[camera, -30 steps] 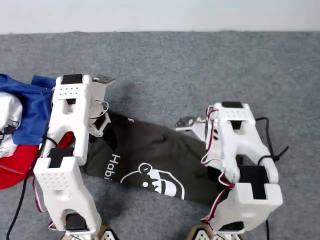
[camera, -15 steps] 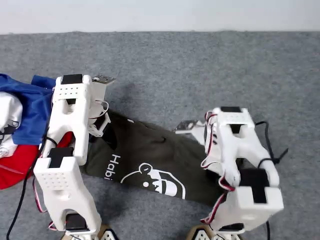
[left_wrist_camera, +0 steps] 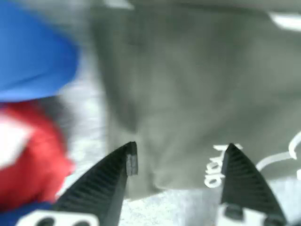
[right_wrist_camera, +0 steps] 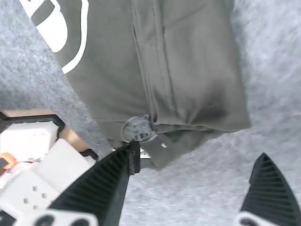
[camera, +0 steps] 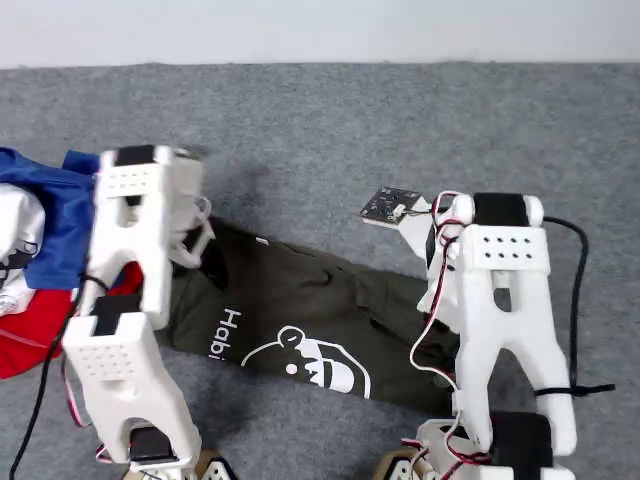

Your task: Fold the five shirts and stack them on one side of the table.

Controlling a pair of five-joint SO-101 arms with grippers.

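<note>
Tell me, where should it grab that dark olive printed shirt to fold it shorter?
Probably the short end of the dark olive printed shirt, from above: it lies flat as a long folded band, and its layers stack into one edge there, below the open jaws of the right arm.

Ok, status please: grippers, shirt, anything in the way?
Left gripper open, over dark green shirt. Right gripper open, over its other end. Blue shirt, red shirt beside.
</note>
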